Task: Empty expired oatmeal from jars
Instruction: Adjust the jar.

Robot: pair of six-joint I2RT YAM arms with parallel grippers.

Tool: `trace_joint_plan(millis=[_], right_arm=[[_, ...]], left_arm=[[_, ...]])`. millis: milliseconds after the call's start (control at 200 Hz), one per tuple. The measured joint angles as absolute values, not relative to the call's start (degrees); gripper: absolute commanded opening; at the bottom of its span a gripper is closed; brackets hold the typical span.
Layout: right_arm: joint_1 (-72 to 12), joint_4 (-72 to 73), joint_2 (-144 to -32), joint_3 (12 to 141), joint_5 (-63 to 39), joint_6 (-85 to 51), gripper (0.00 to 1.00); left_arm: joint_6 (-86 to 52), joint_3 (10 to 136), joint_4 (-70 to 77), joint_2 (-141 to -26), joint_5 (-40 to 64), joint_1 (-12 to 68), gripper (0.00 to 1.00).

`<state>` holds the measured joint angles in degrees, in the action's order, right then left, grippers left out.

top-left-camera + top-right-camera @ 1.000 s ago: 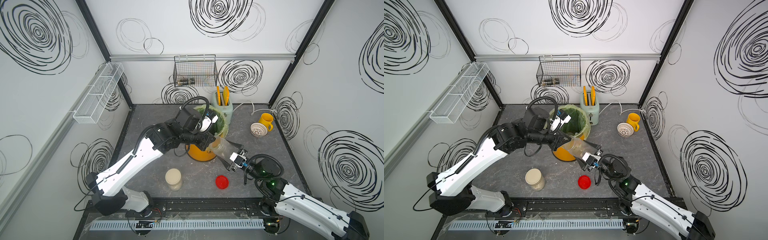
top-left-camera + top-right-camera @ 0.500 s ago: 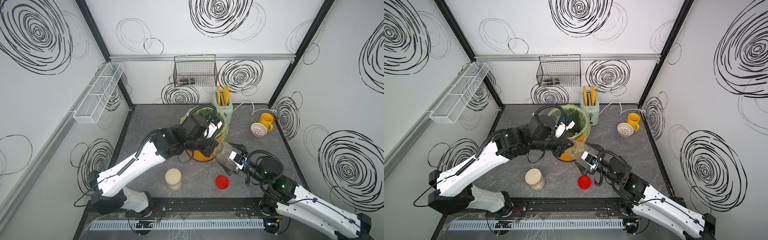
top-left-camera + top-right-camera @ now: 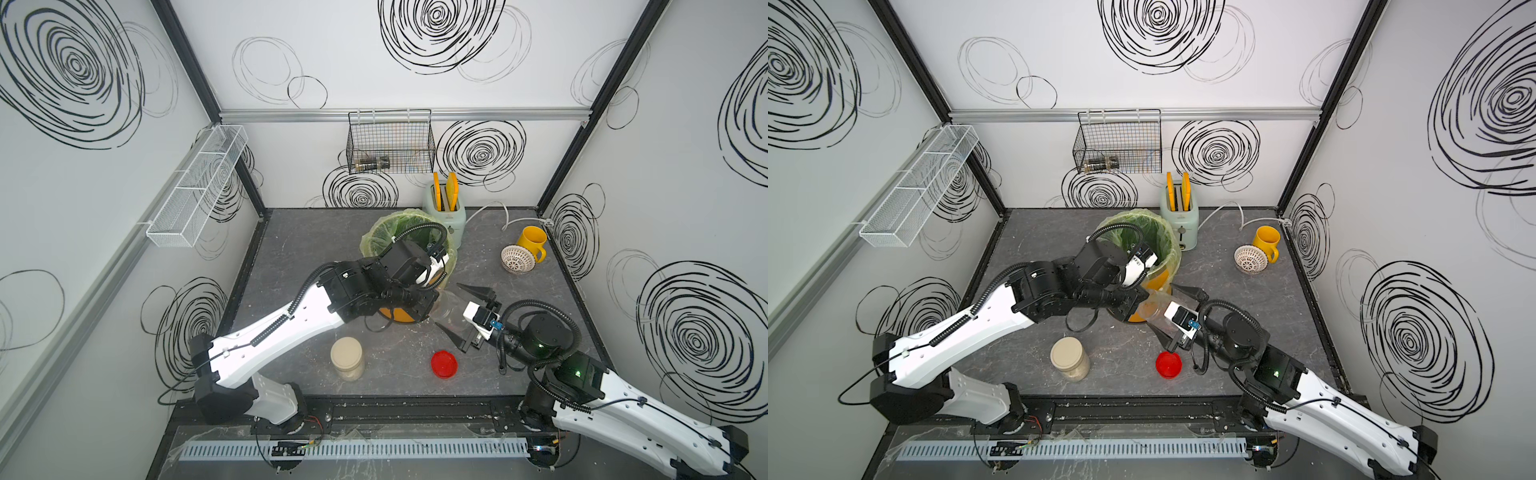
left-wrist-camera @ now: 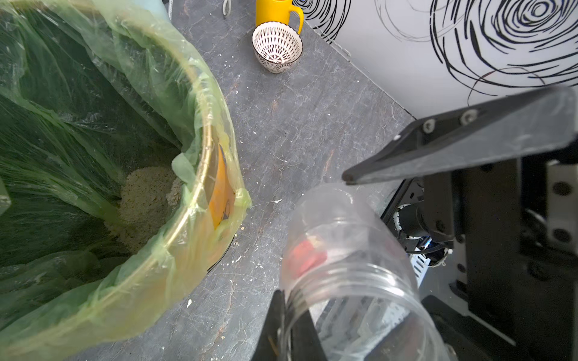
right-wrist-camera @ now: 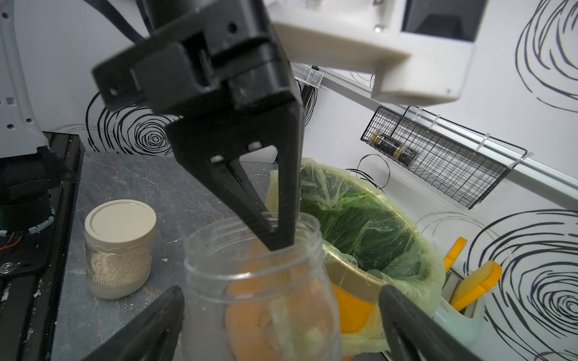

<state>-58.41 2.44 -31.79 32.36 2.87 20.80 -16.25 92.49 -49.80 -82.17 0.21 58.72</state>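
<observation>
An empty clear jar (image 3: pixel 451 309) (image 3: pixel 1152 309) hangs tilted just in front of the bucket, its mouth toward my left arm. My left gripper (image 4: pixel 286 331) (image 3: pixel 432 305) is shut on the jar's rim, one finger inside and one outside. My right gripper (image 5: pixel 278 325) (image 3: pixel 448 304) is open, and its fingers (image 5: pixel 150 325) flank the jar (image 5: pixel 259 281) without touching it. The second jar (image 3: pixel 348 358) (image 5: pixel 120 247), cream-lidded, stands upright with oatmeal (image 5: pixel 117 268) inside. A heap of oatmeal (image 4: pixel 147 200) lies in the bucket's liner. The red lid (image 3: pixel 444 364) rests on the table.
The orange bucket with green liner (image 3: pixel 374 232) (image 4: pixel 200 175) stands mid-table behind the jar. A toaster (image 3: pixel 444 208) sits behind it. A yellow mug (image 3: pixel 531 241) and patterned bowl (image 3: pixel 517 259) are at the back right. A wire basket (image 3: pixel 390 141) hangs on the rear wall.
My right jaws have spread wide off the jar. The left arm has lowered its gripper a little, still pinching the jar's rim. The right arm has drawn back a little.
</observation>
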Motion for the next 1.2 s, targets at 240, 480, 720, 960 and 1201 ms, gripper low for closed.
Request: trace_joint_plan(millis=[240,480,720,960,1201], right_arm=[[-59.92,3.84,-39.05,33.98,3.75,21.98,0.98],[-61.01,3.95,-40.53,33.98,4.47,24.62,0.8],[-61.04,3.75,-40.51,33.98,4.58,24.29,0.62],[-61.04,6.52,-39.79,32.82,4.71,21.52,0.57],[-60.03,9.91,-37.45,30.04,6.13,18.44,0.56]], left_arm=[[-15.75,92.51,-49.78,-83.07,0.89,58.78,0.0],[-15.16,92.51,-50.33,-83.33,0.95,58.76,0.0],[-14.13,92.51,-51.11,-83.33,0.97,58.72,0.06],[-14.24,93.8,-50.78,-83.5,1.04,58.19,0.44],[-14.2,96.03,-49.19,-83.46,1.67,56.95,0.98]])
